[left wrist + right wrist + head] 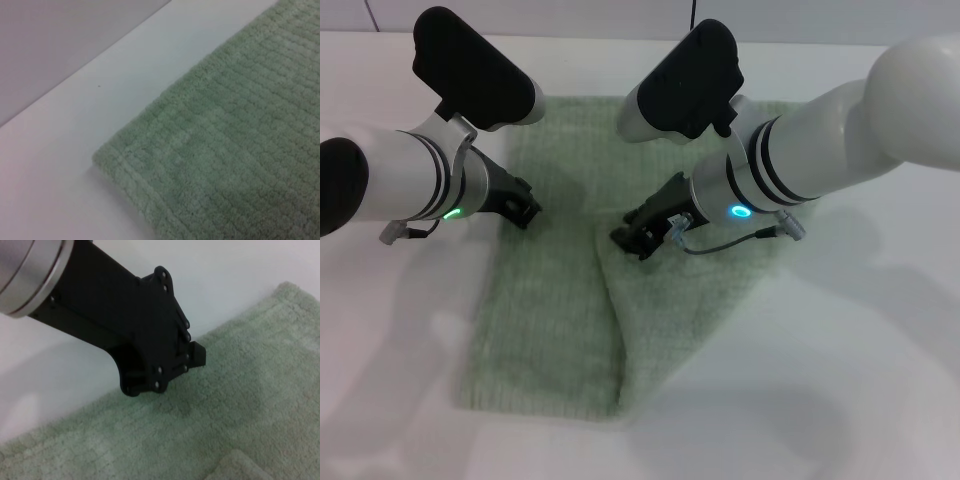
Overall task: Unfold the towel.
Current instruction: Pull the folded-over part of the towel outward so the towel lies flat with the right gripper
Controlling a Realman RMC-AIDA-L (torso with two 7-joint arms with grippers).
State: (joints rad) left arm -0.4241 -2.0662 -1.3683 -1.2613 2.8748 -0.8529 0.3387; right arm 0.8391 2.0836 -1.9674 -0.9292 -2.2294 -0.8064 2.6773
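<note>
The pale green towel (545, 320) lies flat on the white table. Its right part is folded over, with a diagonal fold edge (610, 320) running from the middle toward the front. My left gripper (525, 207) is low at the towel's left edge, near the far end. My right gripper (628, 240) is low over the towel's middle, at the top of the fold edge. The left wrist view shows a towel corner (107, 157) lying on the table. The right wrist view shows the left gripper (192, 354) at the towel's edge (240, 405).
The white table (390, 350) surrounds the towel, with bare surface at the front and on both sides. A grey wall (60, 40) stands behind the table's far edge. Both forearms reach over the towel's far half.
</note>
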